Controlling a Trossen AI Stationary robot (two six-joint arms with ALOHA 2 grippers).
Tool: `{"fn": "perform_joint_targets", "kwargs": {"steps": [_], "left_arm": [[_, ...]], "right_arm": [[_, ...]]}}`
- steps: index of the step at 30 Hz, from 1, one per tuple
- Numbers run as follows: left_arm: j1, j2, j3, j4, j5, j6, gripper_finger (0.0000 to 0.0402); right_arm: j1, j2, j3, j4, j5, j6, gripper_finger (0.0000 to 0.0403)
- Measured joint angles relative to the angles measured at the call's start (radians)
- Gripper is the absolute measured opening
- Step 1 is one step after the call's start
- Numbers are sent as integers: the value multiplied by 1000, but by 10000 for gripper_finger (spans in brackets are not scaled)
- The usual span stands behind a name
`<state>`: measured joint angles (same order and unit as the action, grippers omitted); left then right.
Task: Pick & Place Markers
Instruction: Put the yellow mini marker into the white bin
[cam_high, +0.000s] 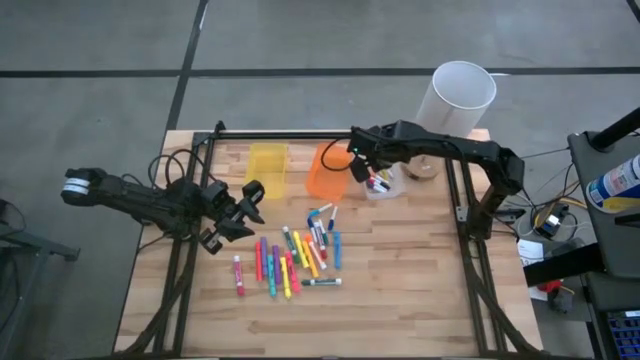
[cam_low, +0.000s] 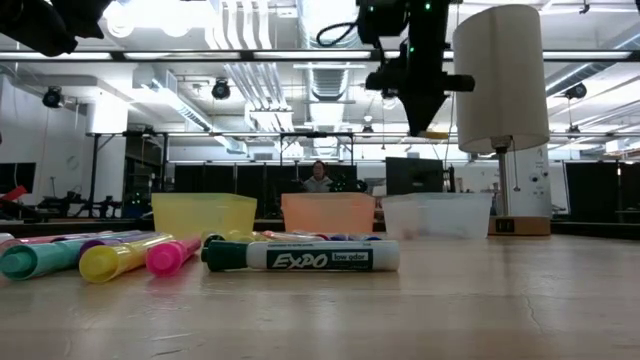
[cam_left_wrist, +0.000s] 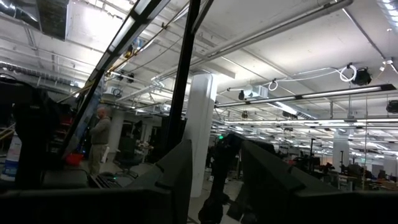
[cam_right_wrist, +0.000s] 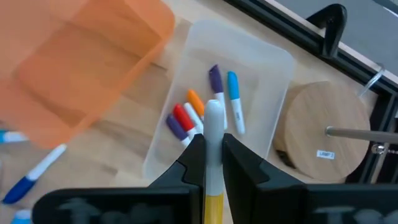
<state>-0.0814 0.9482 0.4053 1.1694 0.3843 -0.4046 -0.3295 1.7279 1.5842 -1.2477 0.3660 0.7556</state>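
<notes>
Overhead, the right claw (cam_right_wrist: 211, 152) hangs above the clear bin (cam_right_wrist: 261, 56), pinching a yellow marker (cam_right_wrist: 213, 186) with a white cap, over the few markers (cam_right_wrist: 186, 118) already lying inside. Most markers (cam_high: 295, 262) lie scattered mid-tabletop (cam_high: 420, 300). Beside them waits the left claw (cam_high: 240, 212), fingers spread and empty.

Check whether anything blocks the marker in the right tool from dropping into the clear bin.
Nothing visible does. The right tool, shut on a yellow marker with a white cap, hangs above the open clear bin; only the markers already lying inside are beneath it.
</notes>
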Motion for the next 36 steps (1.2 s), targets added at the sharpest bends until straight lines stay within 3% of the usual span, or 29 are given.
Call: {"fn": "perform_joint_targets", "kwargs": {"steps": [14,36], "left_arm": [[0,0,0,-3,2,0,133],[0,0,0,-3,3,0,133]], "right_arm": [[-100,110,-76,17,-2,-29,28],[-141,135,-271,255,-64,-57,28]]}}
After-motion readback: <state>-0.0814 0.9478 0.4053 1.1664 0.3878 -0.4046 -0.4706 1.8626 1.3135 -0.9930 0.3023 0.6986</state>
